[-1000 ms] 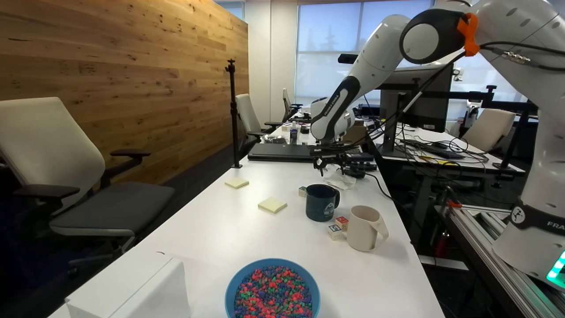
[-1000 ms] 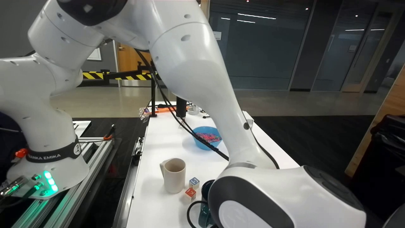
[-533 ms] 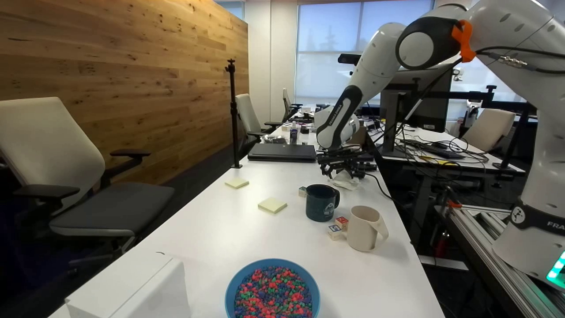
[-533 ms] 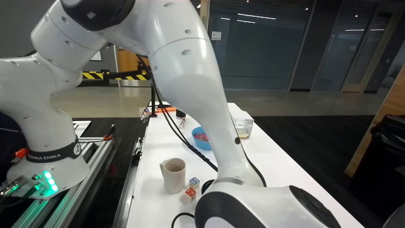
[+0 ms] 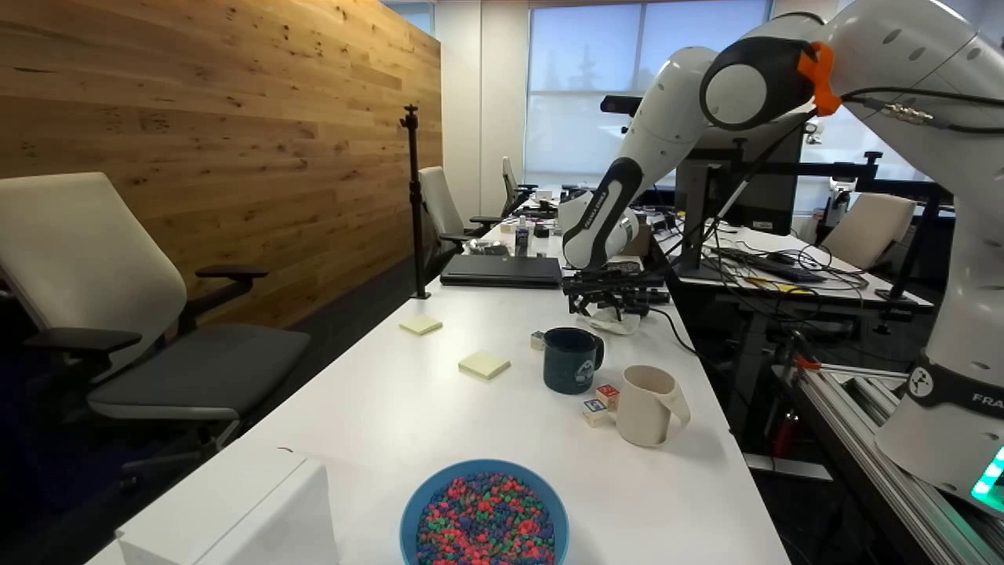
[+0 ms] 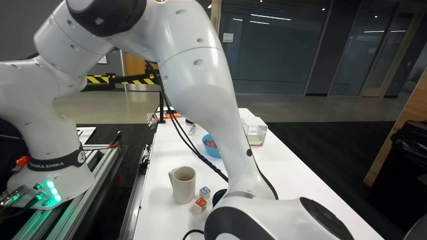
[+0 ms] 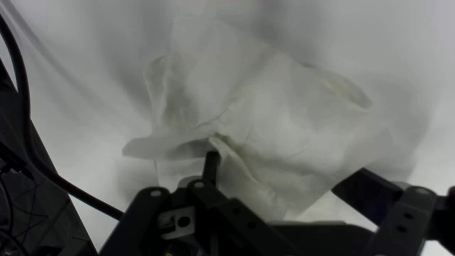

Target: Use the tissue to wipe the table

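The tissue (image 7: 277,117) lies crumpled on the white table (image 5: 408,408), beyond the dark green mug (image 5: 566,365) in an exterior view and near the edge on the robot's side. It's too rumpled for me to name a true long axis — the spread looks nearly as broad one way as the other. Its loose ends do point, though: in the wrist view a narrow flap sticks out to the left, toward the table's edge and the black cable (image 7: 25,106), while a curled corner points right, away from that edge. The table's own long axis is plain, running from the blue bowl (image 5: 483,466) past the flat black slab (image 5: 502,271) toward the windows (image 5: 584,102).

The gripper (image 7: 285,174) hangs right over the tissue, pointing down, its fingers (image 7: 211,167) well apart and the paper showing in the gap. One fingertip is right by a raised fold — whether it touches, I can't tell.

Closer to the bowl, a beige mug (image 5: 643,412) stands upright, two letter blocks (image 5: 596,414) just beside it, its handle turned to the robot's side. Two pads of sticky notes (image 5: 484,364) lie flat on the opposite side of the table.
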Tool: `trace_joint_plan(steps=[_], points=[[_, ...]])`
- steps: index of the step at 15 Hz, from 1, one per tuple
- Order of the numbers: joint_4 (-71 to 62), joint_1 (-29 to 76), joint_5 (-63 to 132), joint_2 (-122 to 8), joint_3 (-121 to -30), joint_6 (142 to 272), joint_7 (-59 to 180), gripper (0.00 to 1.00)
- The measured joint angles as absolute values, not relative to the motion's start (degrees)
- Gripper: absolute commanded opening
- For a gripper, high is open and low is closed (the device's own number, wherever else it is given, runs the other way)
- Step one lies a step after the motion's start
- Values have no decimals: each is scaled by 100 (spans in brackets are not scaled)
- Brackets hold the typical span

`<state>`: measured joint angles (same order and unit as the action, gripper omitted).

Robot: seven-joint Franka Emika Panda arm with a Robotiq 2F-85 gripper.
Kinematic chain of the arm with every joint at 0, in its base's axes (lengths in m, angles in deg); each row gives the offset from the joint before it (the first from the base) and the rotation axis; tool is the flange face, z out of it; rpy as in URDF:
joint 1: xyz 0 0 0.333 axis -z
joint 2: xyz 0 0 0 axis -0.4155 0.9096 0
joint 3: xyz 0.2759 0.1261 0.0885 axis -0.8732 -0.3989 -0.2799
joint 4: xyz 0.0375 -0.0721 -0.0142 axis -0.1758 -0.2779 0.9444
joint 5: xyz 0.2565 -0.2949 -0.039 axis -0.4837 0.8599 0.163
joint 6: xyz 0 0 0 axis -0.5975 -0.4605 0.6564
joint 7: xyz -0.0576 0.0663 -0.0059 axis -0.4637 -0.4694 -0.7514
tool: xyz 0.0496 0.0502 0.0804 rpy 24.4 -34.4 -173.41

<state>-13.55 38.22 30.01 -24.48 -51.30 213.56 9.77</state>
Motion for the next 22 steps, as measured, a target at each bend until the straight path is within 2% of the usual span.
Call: trace_joint_plan(steps=[6, 8, 22], points=[[-1327, 3815, 3001, -2432, -5098, 21507, 836, 9], [-1302, 3812, 3001, -2433, -5067, 21508, 805, 0], [-1294, 3621, 3153, -2384, -4972, 21647, 597, 2]])
